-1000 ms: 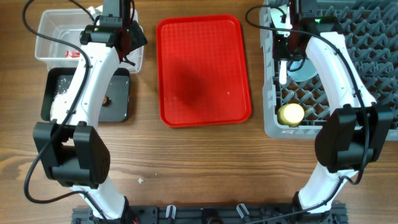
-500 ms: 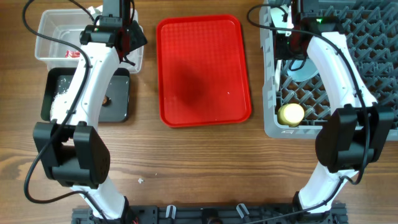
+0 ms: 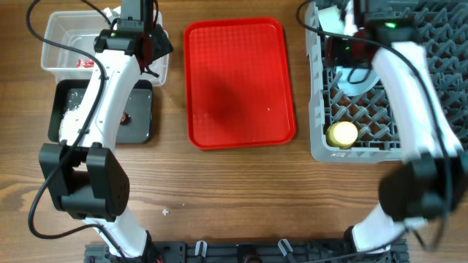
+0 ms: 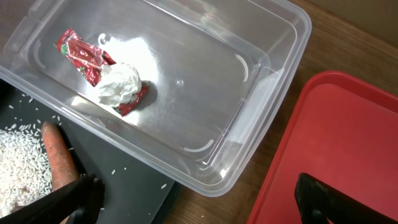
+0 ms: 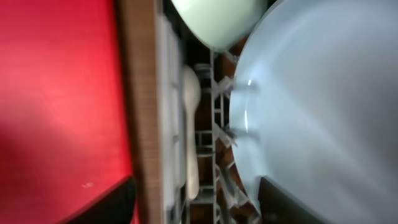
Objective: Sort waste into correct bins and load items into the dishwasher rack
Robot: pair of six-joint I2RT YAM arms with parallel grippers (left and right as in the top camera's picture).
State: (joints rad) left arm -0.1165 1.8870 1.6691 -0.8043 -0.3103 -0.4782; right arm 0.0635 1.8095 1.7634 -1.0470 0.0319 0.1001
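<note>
Left gripper [image 4: 199, 186]: fingers [image 4: 78, 198] spread wide, nothing between them, hanging above the near right corner of the clear tub [image 4: 292, 37]. The tub sits far left on the worktop [image 3: 241, 197] and holds the crumpled red-and-white wrapper [image 4: 109, 78].

The black tray [image 3: 140, 130] lies just near of the tub. In it are the carrot piece [image 4: 59, 165], white rice crumbs [image 4: 18, 168] and a small brown lump [image 3: 126, 117].

The red tray [image 3: 238, 80] is at the centre of the worktop.

Right gripper [image 5: 199, 199]: fingers [image 5: 112, 202] apart, pinching nothing, over the far left part of the dishwasher rack [image 3: 318, 109]; the arm is blurred overhead.

Below it the white spoon [image 5: 190, 118] lies along the rack's left wall. The pale-blue plate [image 5: 323, 106] is just beside it, with a pale bowl [image 5: 217, 22] next to the plate. The yellow cup [image 3: 341, 134] sits in the rack's near left corner.
</note>
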